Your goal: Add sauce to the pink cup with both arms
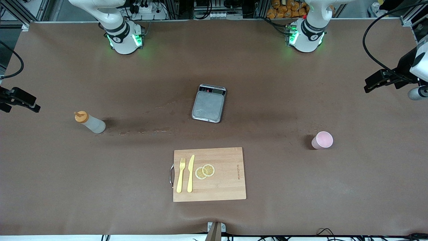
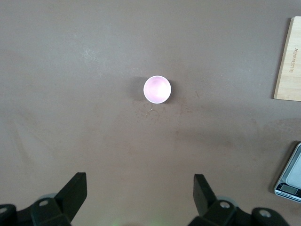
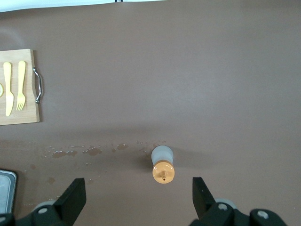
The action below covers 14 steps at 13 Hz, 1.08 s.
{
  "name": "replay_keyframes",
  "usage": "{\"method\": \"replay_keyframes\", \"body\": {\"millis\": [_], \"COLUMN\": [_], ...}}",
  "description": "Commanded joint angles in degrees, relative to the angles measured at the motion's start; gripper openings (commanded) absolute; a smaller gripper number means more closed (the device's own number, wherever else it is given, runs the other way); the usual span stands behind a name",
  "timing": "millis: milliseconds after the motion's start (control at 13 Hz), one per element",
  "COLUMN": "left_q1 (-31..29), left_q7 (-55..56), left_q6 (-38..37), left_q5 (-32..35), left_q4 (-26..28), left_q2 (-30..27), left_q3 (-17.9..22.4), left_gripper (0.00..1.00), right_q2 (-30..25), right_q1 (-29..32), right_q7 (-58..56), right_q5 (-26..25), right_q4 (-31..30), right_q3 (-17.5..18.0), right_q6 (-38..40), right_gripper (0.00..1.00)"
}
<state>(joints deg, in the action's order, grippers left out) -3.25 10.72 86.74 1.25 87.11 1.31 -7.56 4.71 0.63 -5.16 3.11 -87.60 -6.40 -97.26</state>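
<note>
The sauce bottle (image 1: 89, 122), translucent whitish with an orange nozzle cap, stands upright on the brown table toward the right arm's end. In the right wrist view it (image 3: 162, 163) shows from above, just ahead of my right gripper (image 3: 138, 188), which is open, empty and high over the table. The pink cup (image 1: 322, 140) stands upright toward the left arm's end. In the left wrist view it (image 2: 157, 89) lies well ahead of my left gripper (image 2: 139, 188), which is open, empty and high. In the front view the hands show at the edges: right gripper (image 1: 20, 98), left gripper (image 1: 381, 80).
A grey scale (image 1: 209, 103) sits mid-table. A wooden cutting board (image 1: 227, 180), nearer the front camera, carries a yellow fork (image 1: 181, 174), a knife (image 1: 190, 173) and two lemon slices (image 1: 205, 171). Wet spots (image 1: 147, 131) lie between bottle and scale.
</note>
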Motion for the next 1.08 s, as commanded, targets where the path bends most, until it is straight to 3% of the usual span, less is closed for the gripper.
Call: {"method": "replay_keyframes", "body": {"millis": [0,308,462,615,846,1000], "left_q1": [0.26,0.17,0.0,-0.53,-2.99,-2.99], "left_q7": [-0.79,-0.88,-0.18,0.0,0.0,-0.09], "left_q6": [-0.43,0.88,5.96,12.2,28.17,37.76], "left_q5": [1.48,1.48,1.56,1.48,1.48,1.48], "left_q4": [-0.63,0.16,3.13,8.22,20.96,25.98], "left_q2": [1.5,5.45,6.69,7.22,7.22,9.75], "left_q3": [-0.26,-0.53,-0.53,-0.44,-0.35,-0.35], "left_gripper": [1.0,1.0,1.0,1.0,1.0,1.0], "right_q2": [2.4,6.27,9.16,14.52,15.24,16.73], "right_q1": [1.13,1.48,2.18,3.49,5.6,6.22], "right_q7": [-0.11,-0.11,-0.2,-0.2,-0.29,-0.12], "right_q5": [-0.3,-0.91,-1.0,0.04,-0.83,-0.65], "right_q4": [1.2,1.2,1.11,1.2,0.85,0.76], "right_q3": [0.42,0.42,0.42,0.42,0.51,0.42], "right_q6": [-0.21,-3.37,-5.2,-5.92,-8.72,-8.82], "right_gripper": [1.0,1.0,1.0,1.0,1.0,1.0]}}
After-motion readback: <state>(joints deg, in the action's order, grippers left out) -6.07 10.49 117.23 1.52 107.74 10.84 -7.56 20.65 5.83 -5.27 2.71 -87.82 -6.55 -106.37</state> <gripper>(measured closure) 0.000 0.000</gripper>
